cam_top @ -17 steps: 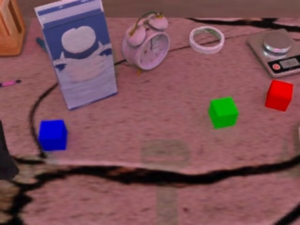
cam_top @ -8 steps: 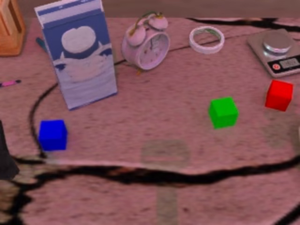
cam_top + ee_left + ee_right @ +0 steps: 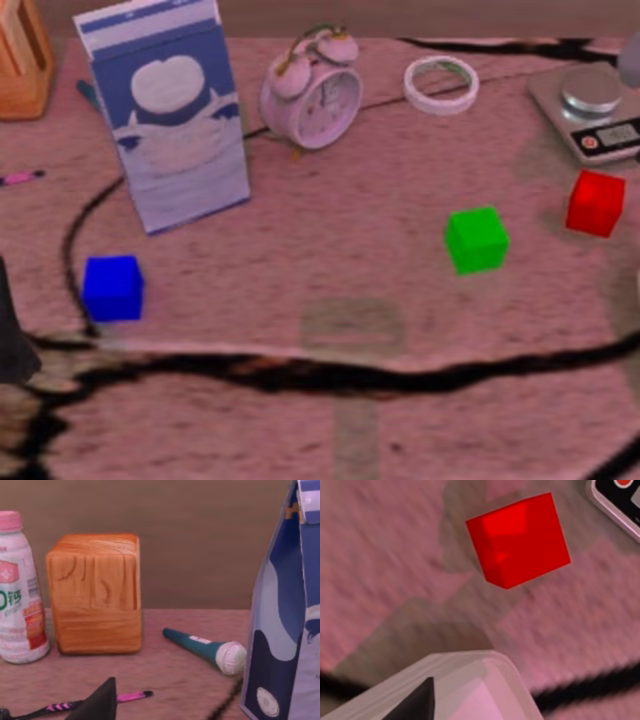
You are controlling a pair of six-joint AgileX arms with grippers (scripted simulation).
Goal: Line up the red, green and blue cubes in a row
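Three cubes rest apart on the pink table in the top view. The blue cube (image 3: 112,288) is at the left, the green cube (image 3: 476,240) right of centre, and the red cube (image 3: 596,203) near the right edge. The right wrist view looks down on the red cube (image 3: 520,540), with only one dark fingertip (image 3: 417,702) of my right gripper showing, well short of the cube. A grey part of the right arm (image 3: 631,60) shows at the back right corner. My left arm (image 3: 8,335) stays parked at the left edge; one dark fingertip (image 3: 97,702) shows in its wrist view.
A blue-and-white carton (image 3: 165,120), an alarm clock (image 3: 312,95), a tape ring (image 3: 441,84) and a kitchen scale (image 3: 592,112) stand along the back. A wooden block (image 3: 95,595), a bottle (image 3: 17,590), a teal microphone (image 3: 205,650) and a pink pen (image 3: 130,696) lie at the left. A pale translucent container (image 3: 480,690) sits close under the right wrist.
The right arm's shadow has slid from the front right edge back toward the scale, and a grey part of the arm has come into the back right corner. The cubes have not moved.
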